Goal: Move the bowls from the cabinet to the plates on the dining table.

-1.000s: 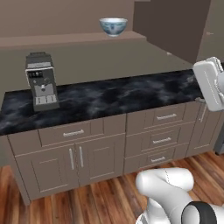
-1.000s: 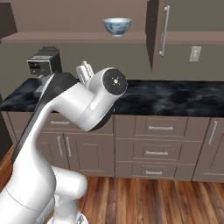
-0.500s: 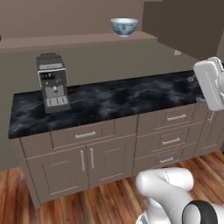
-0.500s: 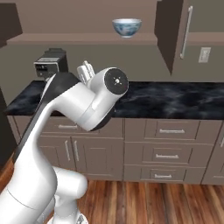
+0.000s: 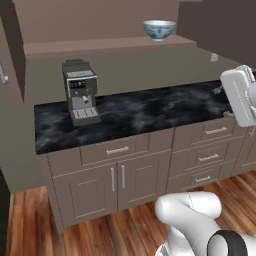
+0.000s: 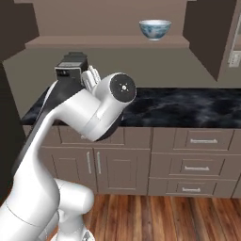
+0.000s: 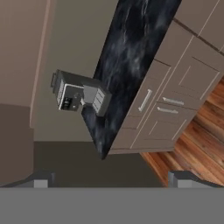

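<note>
A glazed, glossy bowl (image 5: pixel 159 29) sits on a matt brown wooden shelf (image 5: pixel 100 45). The counter (image 5: pixel 150 110) is polished black veined marble; the coffee machine (image 5: pixel 80 92) at its nine o'clock end looks like brushed metal. The floor (image 5: pixel 120 232) is smooth wood.

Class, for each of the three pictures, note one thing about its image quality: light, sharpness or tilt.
Left base view: soft, even light, faint sheen on the black counter. Right base view: the white-and-blue bowl looks slightly soft-edged on its shelf. Hand view: strongly rolled, so the coffee machine lies sideways.
</note>
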Tool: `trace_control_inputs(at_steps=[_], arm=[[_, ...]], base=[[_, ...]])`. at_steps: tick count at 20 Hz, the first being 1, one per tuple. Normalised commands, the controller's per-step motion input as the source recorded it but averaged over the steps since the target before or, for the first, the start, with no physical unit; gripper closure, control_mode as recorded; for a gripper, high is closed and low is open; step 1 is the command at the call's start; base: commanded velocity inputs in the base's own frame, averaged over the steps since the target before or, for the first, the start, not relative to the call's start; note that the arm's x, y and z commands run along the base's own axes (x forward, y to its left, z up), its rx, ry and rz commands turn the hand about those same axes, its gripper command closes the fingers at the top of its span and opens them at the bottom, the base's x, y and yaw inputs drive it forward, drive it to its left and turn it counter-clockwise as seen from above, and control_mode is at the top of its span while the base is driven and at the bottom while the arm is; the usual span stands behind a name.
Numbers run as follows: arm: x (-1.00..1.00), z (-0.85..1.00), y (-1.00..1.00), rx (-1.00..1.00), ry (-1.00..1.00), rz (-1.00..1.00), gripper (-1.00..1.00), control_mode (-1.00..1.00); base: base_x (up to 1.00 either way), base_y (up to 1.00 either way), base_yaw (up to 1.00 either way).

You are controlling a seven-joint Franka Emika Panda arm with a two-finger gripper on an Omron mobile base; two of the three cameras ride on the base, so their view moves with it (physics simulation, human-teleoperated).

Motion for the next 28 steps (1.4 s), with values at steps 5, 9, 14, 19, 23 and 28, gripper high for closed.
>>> trace_control_inputs(at_steps=[5,9,14,19,23,28], arm=[[0.00,0.00,0.00,0.00,0.00,0.00,-1.00,1.00],[0.00,0.00,0.00,0.00,0.00,0.00,-1.00,1.00],[0.00,0.00,0.00,0.00,0.00,0.00,-1.00,1.00],[0.00,0.00,0.00,0.00,0.00,0.00,-1.00,1.00],[0.00,0.00,0.00,0.00,0.00,0.00,-1.00,1.00],[0.00,0.00,0.00,0.00,0.00,0.00,-1.00,1.00]], base=[[0.44,0.34,-0.07],[0.48,0.29,-0.08],[0.47,0.30,-0.08],[0.41,0.27,-0.11],[0.35,0.26,-0.13],[0.37,0.13,-0.13]])
